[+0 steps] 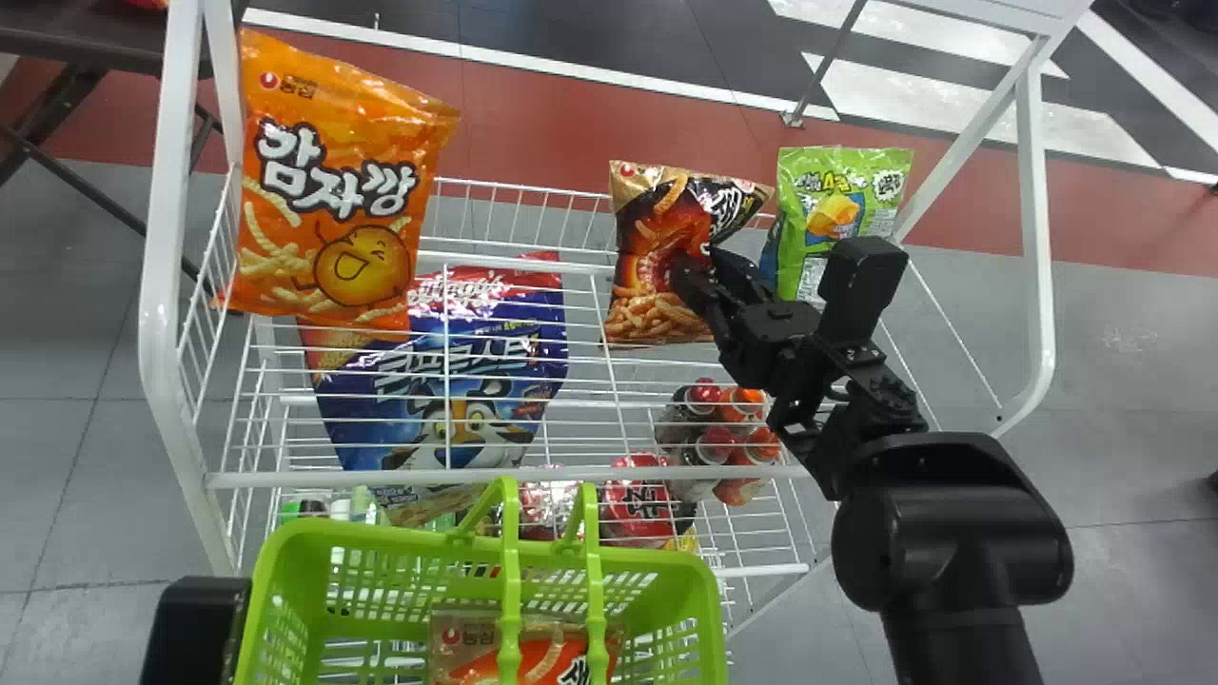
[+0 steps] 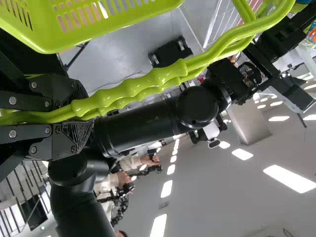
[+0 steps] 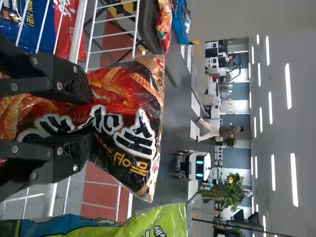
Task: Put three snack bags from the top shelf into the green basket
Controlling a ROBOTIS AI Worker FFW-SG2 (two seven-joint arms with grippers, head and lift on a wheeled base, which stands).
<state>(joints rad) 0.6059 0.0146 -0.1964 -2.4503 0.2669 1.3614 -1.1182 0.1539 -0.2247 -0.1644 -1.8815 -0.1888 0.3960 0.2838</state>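
So the right tool had a red-and-black snack bag pinched at the top shelf. Left tool was clamped on the green basket, another bag chilling inside.

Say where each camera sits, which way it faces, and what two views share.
Head view: on the head, looking forward and down at the white rack and green basket; the right arm shows.
Left wrist view: on that wrist, looking past the left end effector, shut on the basket handles, toward ceiling lights; the right arm crosses.
Right wrist view: on that wrist, looking past the right end effector, gripping a red-and-black snack bag, across the room.
Head and right wrist views share that bag.
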